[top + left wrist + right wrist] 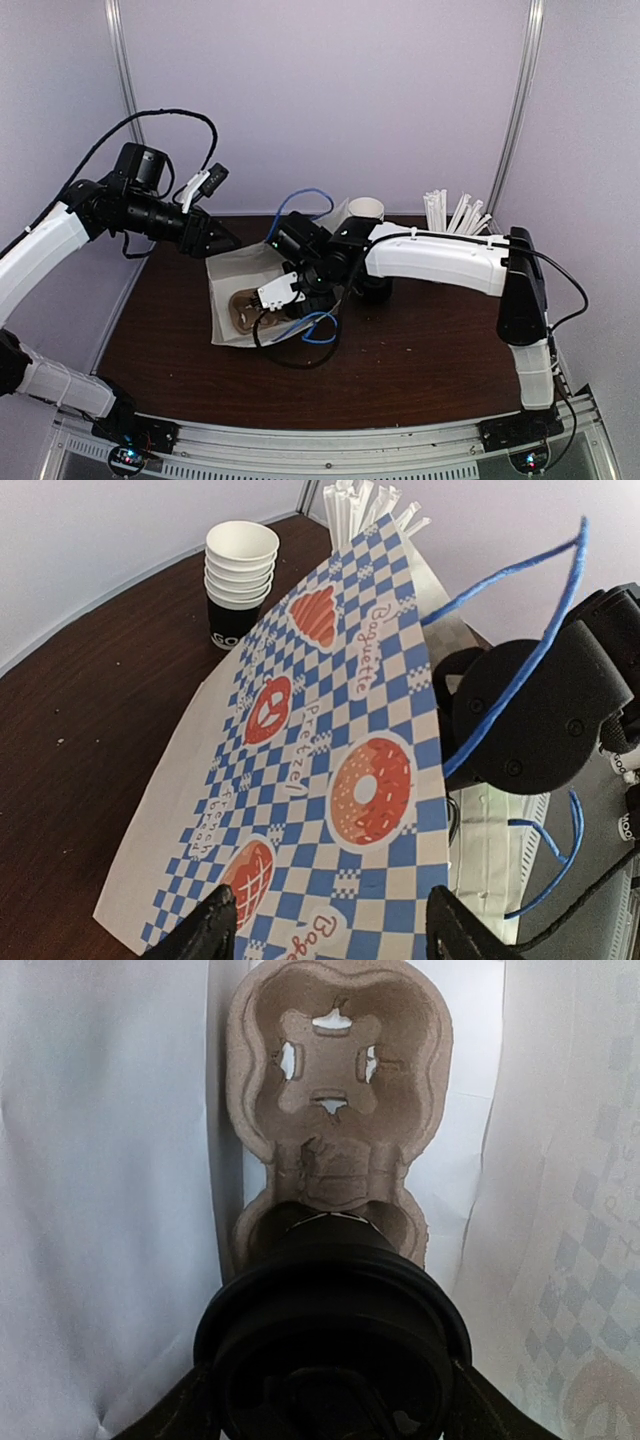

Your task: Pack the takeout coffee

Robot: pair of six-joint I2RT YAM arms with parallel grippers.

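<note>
The takeout coffee (330, 1330), a black cup with a black sip lid, fills the lower half of the right wrist view. My right gripper (330, 1415) is shut on it, one finger on each side of the lid. The cup's base sits at the near well of a brown pulp carrier (340, 1080) lying inside the paper bag (235, 275). From above, the right gripper (292, 290) reaches into the bag's mouth and hides the cup. My left gripper (222, 240) stands open at the bag's upper edge. Its fingers are spread over the blue-checked side of the bag (330, 730).
A stack of paper cups (365, 210) and a cup of white straws (455, 215) stand at the back of the table. A short black object (377, 290) sits just right of the bag. Blue cable loops (315, 330) hang by the right wrist.
</note>
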